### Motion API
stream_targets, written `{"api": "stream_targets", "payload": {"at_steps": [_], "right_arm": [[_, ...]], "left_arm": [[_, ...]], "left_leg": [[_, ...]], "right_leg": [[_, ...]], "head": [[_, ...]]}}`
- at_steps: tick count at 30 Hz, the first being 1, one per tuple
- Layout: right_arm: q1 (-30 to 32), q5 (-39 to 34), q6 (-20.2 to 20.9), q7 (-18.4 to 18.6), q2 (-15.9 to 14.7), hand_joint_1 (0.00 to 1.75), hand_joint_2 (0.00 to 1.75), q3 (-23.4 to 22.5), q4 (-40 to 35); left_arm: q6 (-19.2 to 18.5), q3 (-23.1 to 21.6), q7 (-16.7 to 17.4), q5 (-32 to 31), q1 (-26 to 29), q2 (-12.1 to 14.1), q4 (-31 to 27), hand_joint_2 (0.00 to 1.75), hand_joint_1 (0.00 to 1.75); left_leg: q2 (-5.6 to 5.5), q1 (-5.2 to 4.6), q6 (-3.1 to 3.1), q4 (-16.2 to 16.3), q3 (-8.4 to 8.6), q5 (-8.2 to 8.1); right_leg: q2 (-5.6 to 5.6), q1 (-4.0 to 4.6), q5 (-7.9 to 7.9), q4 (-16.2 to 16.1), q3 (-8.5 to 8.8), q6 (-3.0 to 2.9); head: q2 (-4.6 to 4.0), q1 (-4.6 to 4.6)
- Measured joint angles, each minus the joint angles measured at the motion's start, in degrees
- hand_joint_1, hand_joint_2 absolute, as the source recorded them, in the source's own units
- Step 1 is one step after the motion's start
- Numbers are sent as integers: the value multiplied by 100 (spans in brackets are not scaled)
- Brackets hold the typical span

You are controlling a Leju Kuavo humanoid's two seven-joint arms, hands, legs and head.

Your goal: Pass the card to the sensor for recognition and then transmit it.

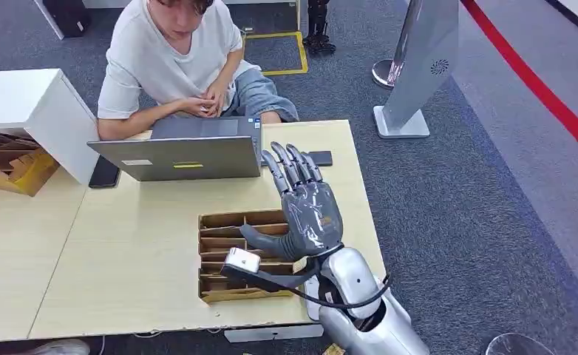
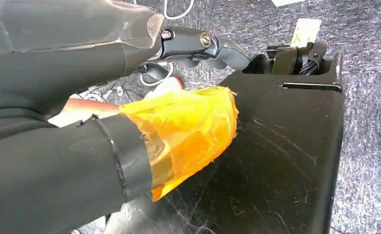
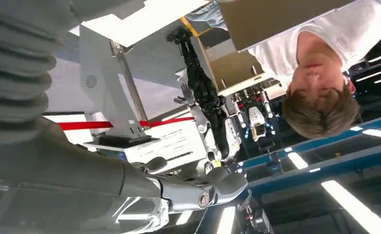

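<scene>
At the far left of the head view, a white cabinet (image 1: 21, 102) is seen with a cardboard box (image 1: 5, 167) beside it. On the pale table (image 1: 123, 259) a black phone (image 1: 103, 172) lies just left of an open laptop (image 1: 184, 154), behind which a person (image 1: 174, 59) in a white shirt is seated. Nearer the robot, a cardboard rack (image 1: 230, 222) with several slots lies flat on the table; whether the card lies in one of them cannot be told. The right hand (image 1: 307, 203) is held raised above the rack's right end, its fingers straight and spread, with nothing in its grasp. A small black device (image 1: 320, 157) lies on the table just beyond the fingertips, at the laptop's right corner. Further right, a grey kiosk (image 1: 420, 66) stands on the carpet, and a red barrier belt runs above the floor. The left hand (image 2: 144, 58) is seen in the left wrist view, partly wrapped in orange tape (image 2: 188, 126); how its fingers lie cannot be told.
</scene>
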Motion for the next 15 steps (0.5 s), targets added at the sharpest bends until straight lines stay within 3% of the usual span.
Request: {"api": "stream_targets", "payload": {"at_steps": [15], "right_arm": [[195, -236, 18, -135, -11, 0, 175, 341, 46]], "left_arm": [[15, 0, 35, 0, -2, 0, 0, 0, 0]], "left_leg": [[1, 0, -1, 0, 0, -1]], "right_leg": [[1, 0, -1, 0, -1, -1]], "head": [[0, 2]]}}
